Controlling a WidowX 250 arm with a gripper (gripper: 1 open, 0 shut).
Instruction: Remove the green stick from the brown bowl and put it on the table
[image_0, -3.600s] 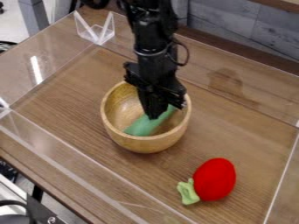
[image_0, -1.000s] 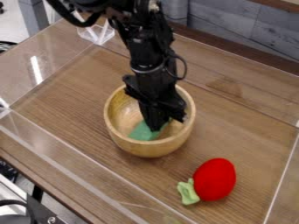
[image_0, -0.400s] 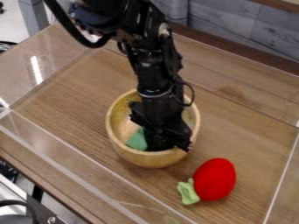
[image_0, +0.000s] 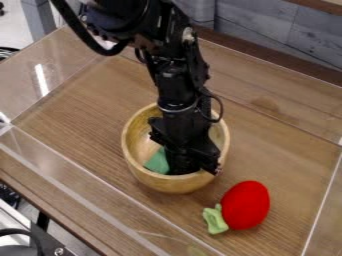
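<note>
One brown bowl (image_0: 144, 172); one green stick (image_0: 158, 160); one red toy fruit (image_0: 245, 204); one gripper (image_0: 195, 160)

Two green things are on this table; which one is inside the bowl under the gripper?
The green stick, lying in the brown bowl beneath the gripper. The other green piece is the leafy end of the red toy, outside on the table.

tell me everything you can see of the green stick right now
The green stick is a pale green piece lying inside the brown bowl, toward its left side. Only a small part shows; the rest is hidden behind the black gripper, which reaches down into the bowl with its jaws shut. Whether the jaws actually pinch the stick cannot be told. It has not been lifted out yet.
</note>
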